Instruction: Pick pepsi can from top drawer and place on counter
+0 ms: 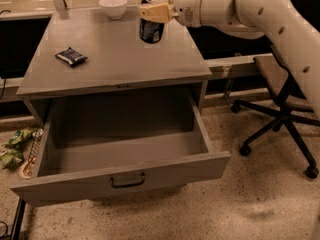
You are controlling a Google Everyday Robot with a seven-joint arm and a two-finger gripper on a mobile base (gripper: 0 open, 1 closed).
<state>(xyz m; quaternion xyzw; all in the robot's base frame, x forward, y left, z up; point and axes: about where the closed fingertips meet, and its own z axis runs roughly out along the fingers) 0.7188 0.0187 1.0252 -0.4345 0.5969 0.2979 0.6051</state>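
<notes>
The pepsi can (150, 30), dark blue with a silver top, is upright in my gripper (152, 10) over the back right part of the counter (110, 59). The gripper is shut on the can's upper part, and the can's base is well above the counter surface. The top drawer (120, 156) is pulled wide open below the counter and its inside shows nothing in it. Its dark handle (127, 180) is at the centre of the front panel.
A white bowl (113, 6) stands at the counter's back edge, left of the can. A flat dark snack packet (71, 56) lies at the counter's left. An office chair (280, 99) stands to the right. Snack bags (15, 144) lie on the floor at left.
</notes>
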